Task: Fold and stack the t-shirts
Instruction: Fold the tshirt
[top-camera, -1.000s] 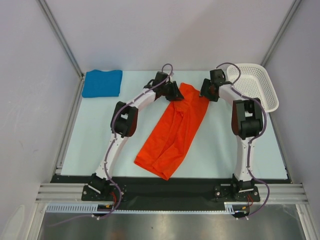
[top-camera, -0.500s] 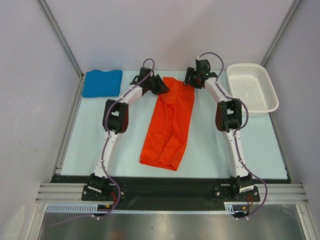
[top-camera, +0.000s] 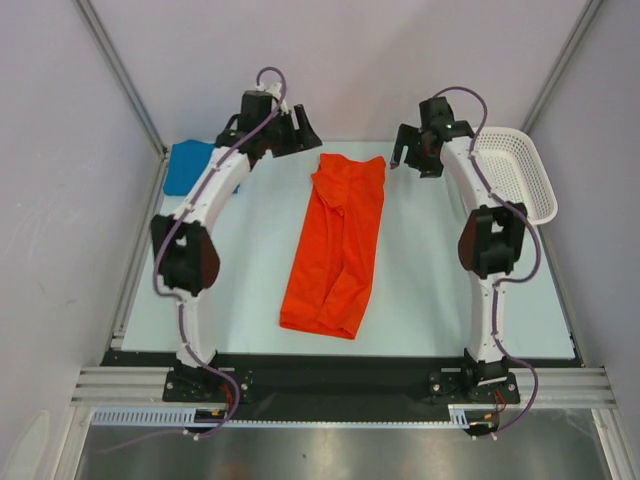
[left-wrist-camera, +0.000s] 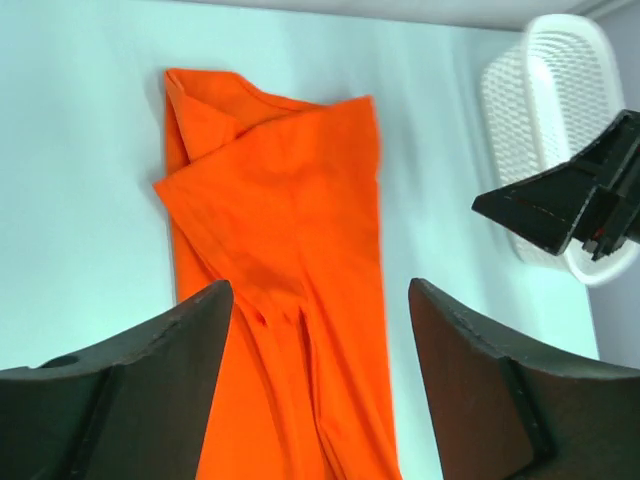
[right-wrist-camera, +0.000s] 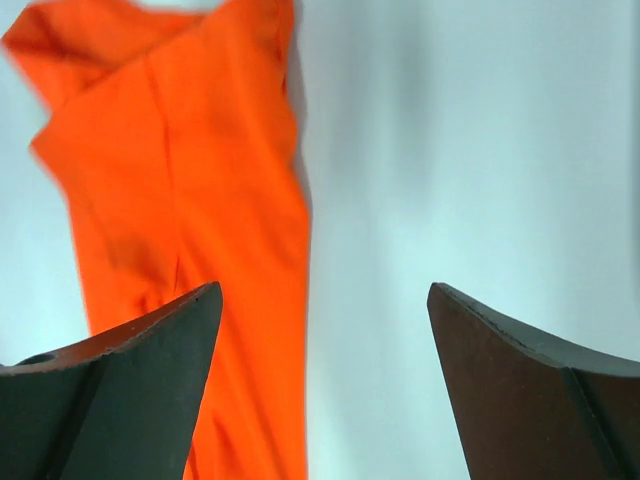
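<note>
Lying along the middle of the pale desk (top-camera: 430, 280), the orange-red t-shirt (top-camera: 335, 250) is folded lengthwise into a long narrow strip. Its far end is creased, with a loose flap at one corner. The blue t-shirt (top-camera: 183, 168) sits in the far left corner, partly hidden by the left arm. The left pincer (top-camera: 300, 133) and right pincer (top-camera: 404, 158) hover on either side of the strip's far end, fingers spread apart and gripping nothing. A white basket (top-camera: 530, 175) stands at far right.
</note>
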